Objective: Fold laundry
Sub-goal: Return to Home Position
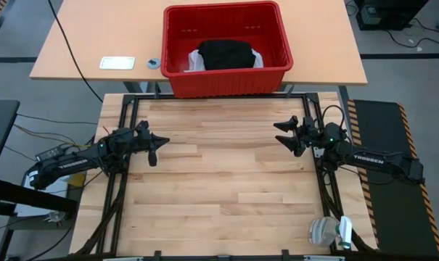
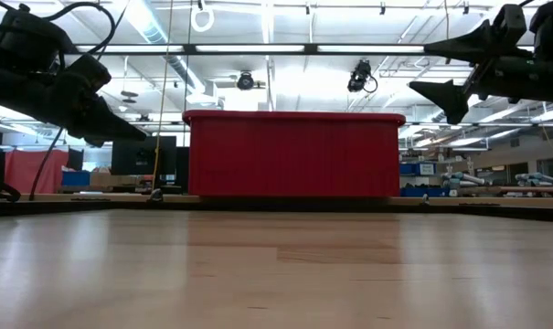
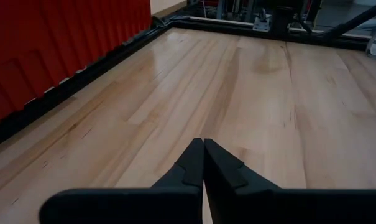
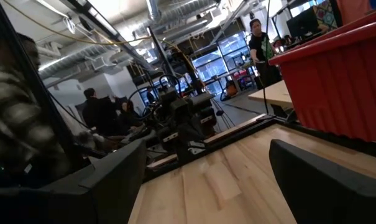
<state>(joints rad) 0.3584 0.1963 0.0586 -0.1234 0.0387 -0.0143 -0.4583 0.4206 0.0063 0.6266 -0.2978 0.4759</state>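
Asker: Where is the laundry [image 1: 225, 54] kept now?

Answerer: It is packed in the red crate [image 1: 226, 85] at the far side, just past the wooden table [image 1: 219, 203]. A black piece is seen on top, with white cloth peeking out under it. No blue piece can be seen.

Asker: Is anything held by the arms?

Answerer: Nothing is held. The left gripper [image 3: 203, 144] is pinched tight on nothing, at the left side of the table. The right gripper [image 1: 280, 133] is spread wide at the right side. Both are up above the wood, well apart from the crate.

Asker: What could go wrong?

Answerer: Not much seems to be left, only the arms to be tucked away. If an arm were swung too far toward the far edge, the crate could be bumped and the neat pile shaken loose. If one were dropped too low, the wood could be scraped.
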